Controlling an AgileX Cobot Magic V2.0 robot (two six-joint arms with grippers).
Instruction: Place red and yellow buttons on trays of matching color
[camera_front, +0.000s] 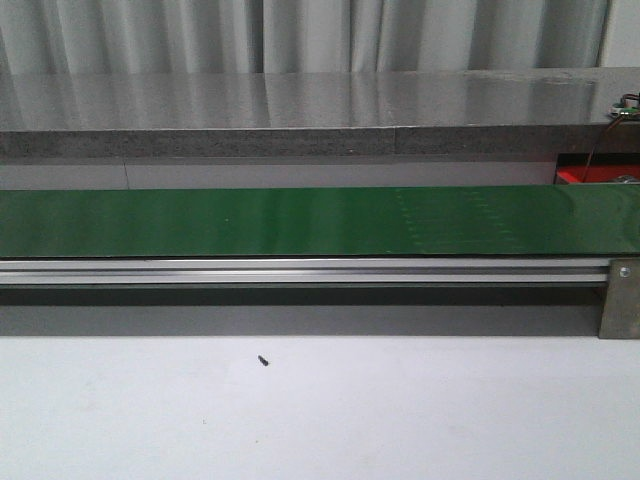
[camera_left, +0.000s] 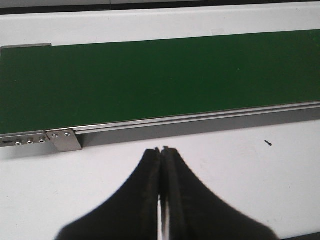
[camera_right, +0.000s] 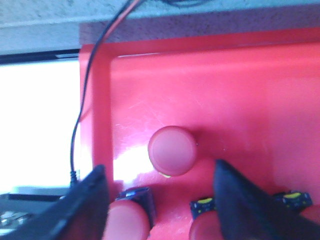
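No readable text, labels, brand names, numbers or signs appear in any of the three views. The green conveyor belt (camera_front: 300, 222), the red tray (camera_right: 210, 90) and the red buttons (camera_right: 172, 151) carry no legible markings.
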